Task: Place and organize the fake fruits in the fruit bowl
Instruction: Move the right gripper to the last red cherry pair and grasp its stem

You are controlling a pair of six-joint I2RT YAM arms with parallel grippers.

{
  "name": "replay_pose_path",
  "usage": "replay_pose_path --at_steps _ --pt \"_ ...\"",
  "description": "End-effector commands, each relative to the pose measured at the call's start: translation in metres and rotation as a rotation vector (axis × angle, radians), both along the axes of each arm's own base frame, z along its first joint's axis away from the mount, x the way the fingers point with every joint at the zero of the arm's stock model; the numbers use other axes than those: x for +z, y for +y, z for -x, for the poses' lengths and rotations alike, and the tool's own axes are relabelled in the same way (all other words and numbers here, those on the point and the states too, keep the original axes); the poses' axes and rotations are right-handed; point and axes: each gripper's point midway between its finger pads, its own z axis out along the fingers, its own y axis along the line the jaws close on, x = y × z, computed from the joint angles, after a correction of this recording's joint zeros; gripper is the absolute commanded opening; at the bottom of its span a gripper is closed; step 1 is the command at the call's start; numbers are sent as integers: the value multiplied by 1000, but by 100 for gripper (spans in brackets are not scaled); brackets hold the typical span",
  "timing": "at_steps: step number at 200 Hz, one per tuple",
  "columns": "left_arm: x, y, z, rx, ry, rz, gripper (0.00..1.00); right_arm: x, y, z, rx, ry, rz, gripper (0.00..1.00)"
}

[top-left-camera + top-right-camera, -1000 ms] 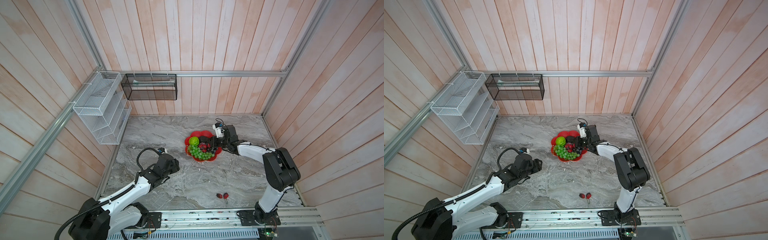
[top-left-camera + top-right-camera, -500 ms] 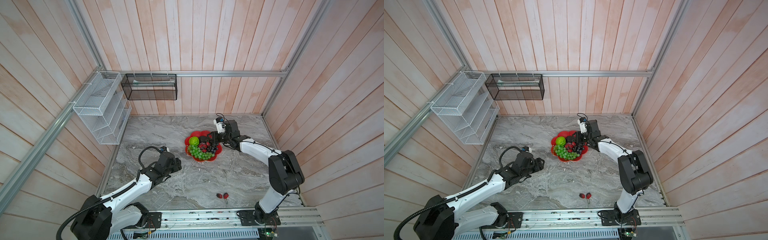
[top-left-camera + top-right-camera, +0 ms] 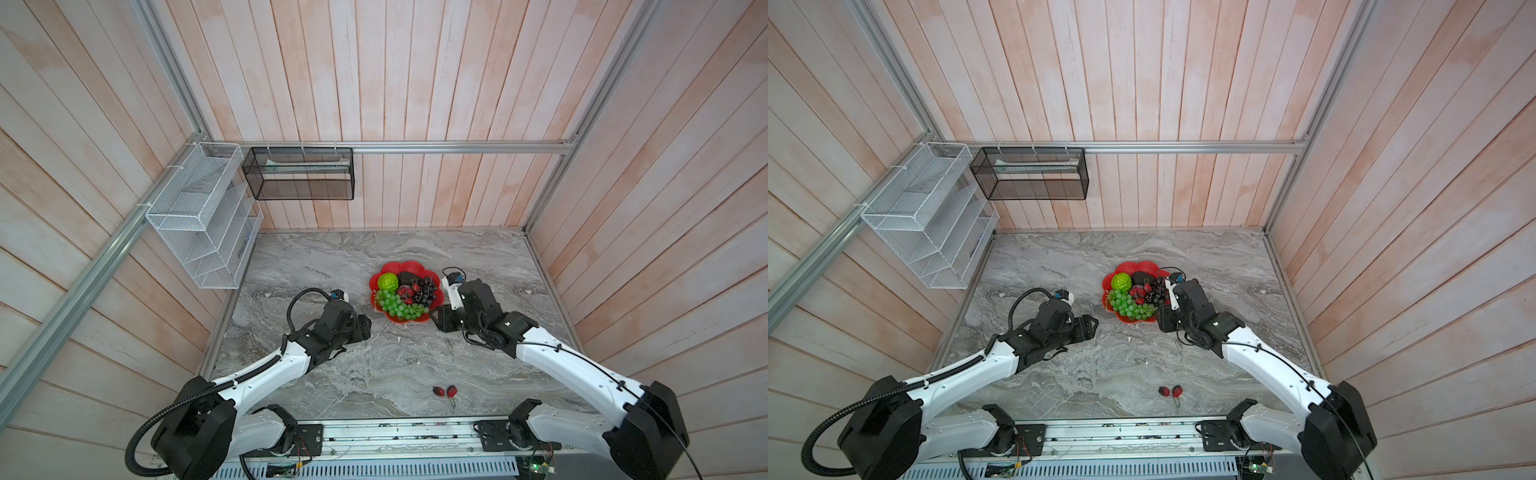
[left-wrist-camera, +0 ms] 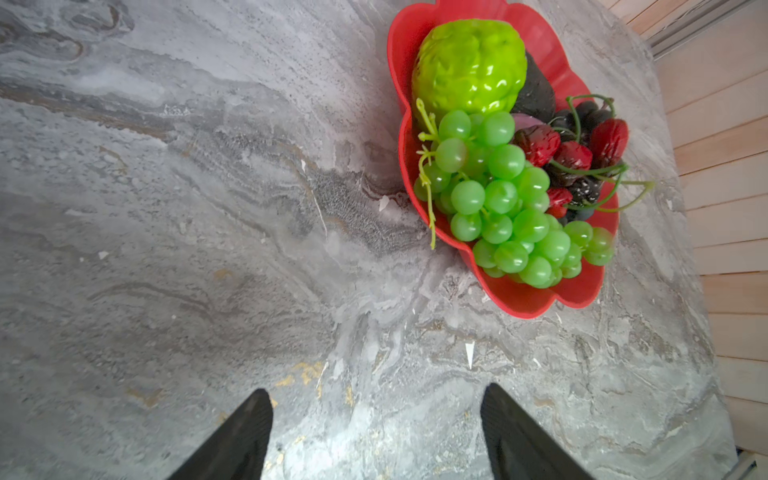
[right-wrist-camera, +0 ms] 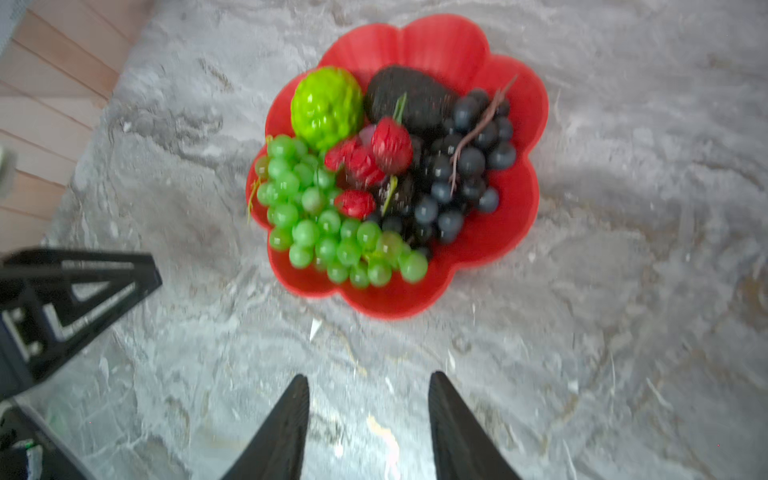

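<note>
two red berries [image 3: 439,391] are lying far from the bowl [image 3: 409,267], toward the robot. the right claw [image 5: 368,378], beside the bowl, is hanging nearer them, open and empty. the left claw [image 4: 376,392] is gaping wide.

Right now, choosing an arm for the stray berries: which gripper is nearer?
Right. The right gripper is directly behind the stray berries; the left gripper is behind and farther left.

We record white shells and black joints on left arm [image 3: 266,372] and right arm [image 3: 561,365]. Black corrugated hose [image 3: 174,405] at left base; black ribbed tool fingers [image 4: 237,444].
</note>
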Motion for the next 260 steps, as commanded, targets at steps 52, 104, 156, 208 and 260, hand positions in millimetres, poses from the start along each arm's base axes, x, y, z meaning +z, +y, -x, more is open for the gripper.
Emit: replay_pose_path --at_steps 52,104,156,208,260 --pt "20 -10 -18 -18 -117 62 82 -46 -30 107 -147 293 210 52" --pt "15 -5 -16 6 -124 83 88 -85 -24 166 -34 458 324 59" --pt "16 -3 -22 13 -119 72 88 -116 -19 184 15 539 293 60" --pt "11 -2 -21 22 -99 72 88 -132 -19 182 11 527 280 56" --pt "13 -1 -22 25 -103 74 87 -143 -27 173 -6 515 334 45"
